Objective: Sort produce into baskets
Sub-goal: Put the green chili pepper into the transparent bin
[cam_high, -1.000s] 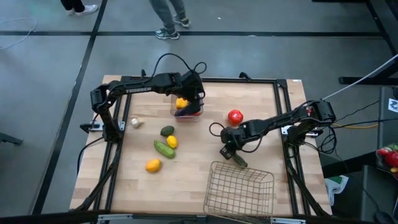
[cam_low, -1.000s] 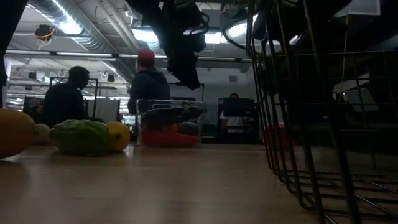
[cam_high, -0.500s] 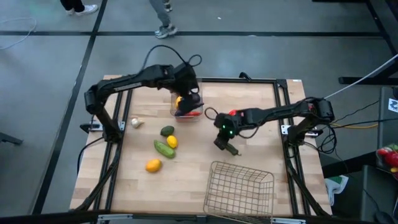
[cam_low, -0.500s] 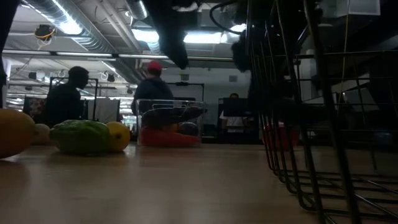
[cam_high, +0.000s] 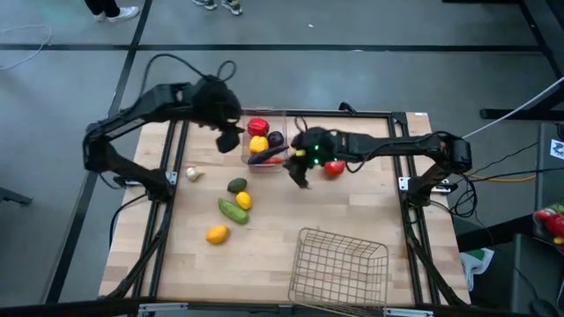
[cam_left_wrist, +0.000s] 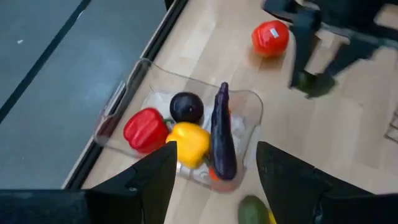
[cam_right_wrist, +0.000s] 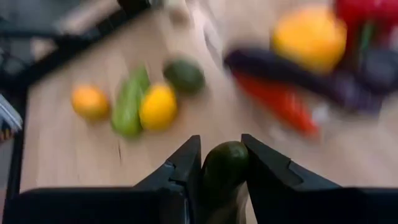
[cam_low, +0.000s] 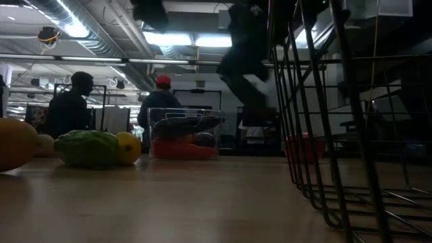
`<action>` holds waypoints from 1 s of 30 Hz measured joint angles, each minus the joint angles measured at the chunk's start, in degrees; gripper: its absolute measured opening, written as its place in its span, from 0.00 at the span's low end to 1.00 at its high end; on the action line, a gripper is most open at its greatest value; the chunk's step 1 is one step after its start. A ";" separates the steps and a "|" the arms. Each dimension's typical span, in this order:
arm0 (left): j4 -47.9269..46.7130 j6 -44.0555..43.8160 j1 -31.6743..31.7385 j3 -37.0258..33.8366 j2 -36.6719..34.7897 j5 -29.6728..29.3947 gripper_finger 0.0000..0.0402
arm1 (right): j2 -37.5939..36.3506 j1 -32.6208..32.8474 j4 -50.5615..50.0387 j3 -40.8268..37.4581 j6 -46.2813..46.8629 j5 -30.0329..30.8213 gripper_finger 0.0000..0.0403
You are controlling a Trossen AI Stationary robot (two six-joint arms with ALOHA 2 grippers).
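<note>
A dark green vegetable (cam_right_wrist: pixel 224 163) is clamped in the right gripper (cam_right_wrist: pixel 222 163) beside the clear bin (cam_high: pixel 284 115); the left gripper (cam_left_wrist: pixel 214 180) is held with jaws apart, empty.

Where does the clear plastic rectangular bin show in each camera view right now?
High view: clear plastic rectangular bin, table's far edge.
Low view: centre, on the tabletop.
Left wrist view: left of centre.
Right wrist view: only its blurred contents.
Shared landmark: long purple eggplant inside.

The clear bin (cam_high: pixel 264 146) sat between the two grippers; the wire basket (cam_high: pixel 341 267) stood well in front of the right gripper (cam_high: pixel 300 174).
</note>
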 joint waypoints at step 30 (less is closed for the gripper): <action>-3.93 -4.71 -2.77 -0.11 -9.87 -0.02 0.54 | 16.32 -11.53 44.91 0.04 -6.39 10.59 0.26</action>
